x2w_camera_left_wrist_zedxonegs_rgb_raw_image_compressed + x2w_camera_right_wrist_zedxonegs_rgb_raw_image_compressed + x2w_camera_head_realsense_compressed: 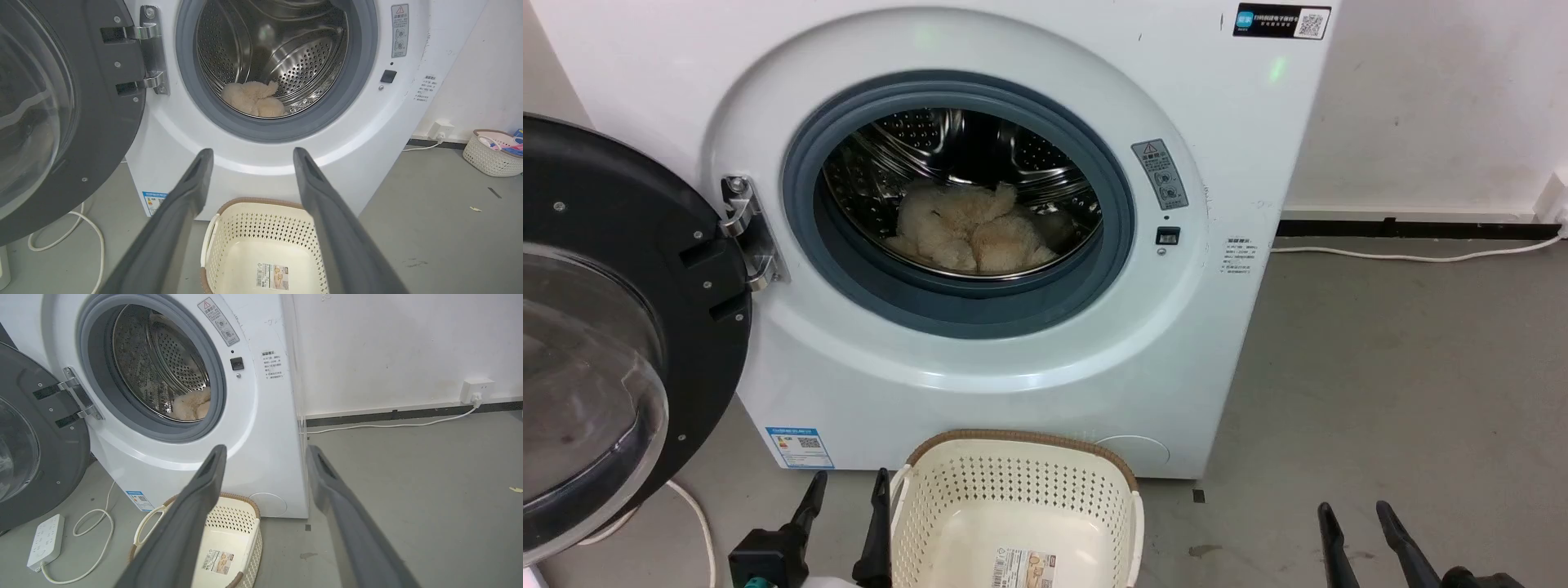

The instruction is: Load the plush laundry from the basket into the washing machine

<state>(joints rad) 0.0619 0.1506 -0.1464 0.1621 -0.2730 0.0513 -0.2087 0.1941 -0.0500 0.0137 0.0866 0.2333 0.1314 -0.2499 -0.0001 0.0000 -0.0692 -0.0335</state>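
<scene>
The cream-beige plush laundry lies on the bottom of the steel drum inside the white washing machine, whose black-framed glass door hangs wide open on the left. On the floor in front stands the oval cream basket, with just a label on its floor. My left gripper is open beside the basket's left wall, holding nothing. My right gripper is open over bare floor to the basket's right. The plush laundry and the basket show between my left fingers; the plush laundry peeks past the gasket.
A white cable runs along the floor by the back wall to a socket. A power strip with a looped cord lies under the open door. Another small basket with items stands at the right by the wall.
</scene>
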